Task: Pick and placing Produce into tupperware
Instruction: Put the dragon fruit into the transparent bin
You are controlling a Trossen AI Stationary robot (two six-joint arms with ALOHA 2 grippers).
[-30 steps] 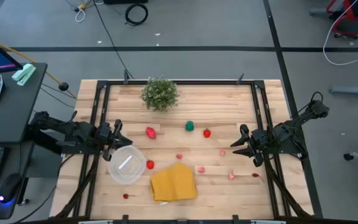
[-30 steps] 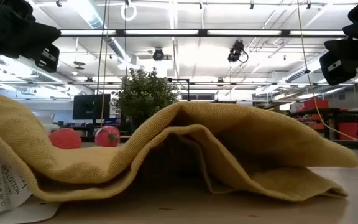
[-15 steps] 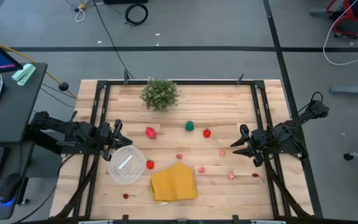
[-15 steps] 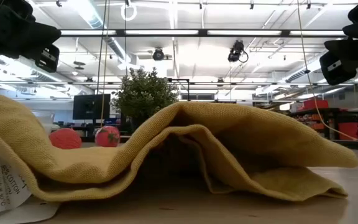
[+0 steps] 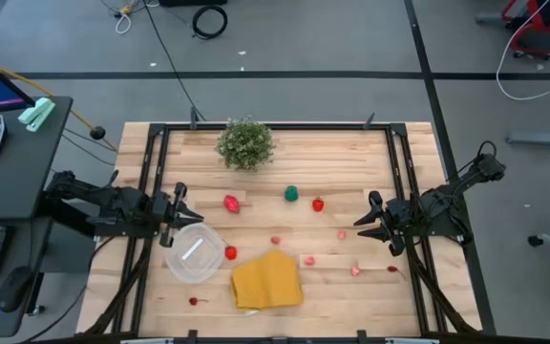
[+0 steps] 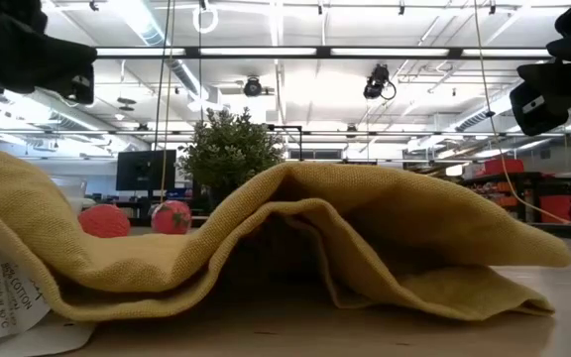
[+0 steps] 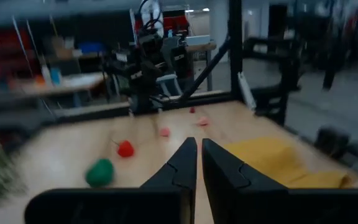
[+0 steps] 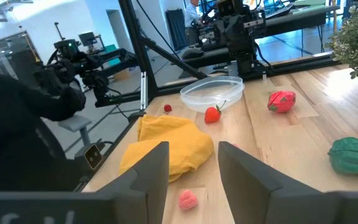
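Observation:
The produce lies scattered on the wooden table: a red fruit (image 5: 231,203), a green one (image 5: 292,194), a small red one (image 5: 318,204), a strawberry (image 5: 230,252) beside the tupperware, and several pink pieces such as (image 5: 307,260). The round clear tupperware (image 5: 196,252) stands near the left side. My left gripper (image 5: 180,204) hovers just beyond the tupperware's far-left rim, shut (image 7: 198,144). My right gripper (image 5: 365,216) hovers at the right side, open (image 8: 194,149). Neither touches anything.
A folded yellow cloth (image 5: 266,280) lies near the table's near edge, right of the tupperware, and fills the low view (image 6: 285,248). A bushy potted plant (image 5: 245,143) stands at the far edge. Dark frame rails (image 5: 401,182) run along both sides.
My left gripper has turned slightly in the low view, and its wrist view is blurred by motion. The right arm and all objects have kept still.

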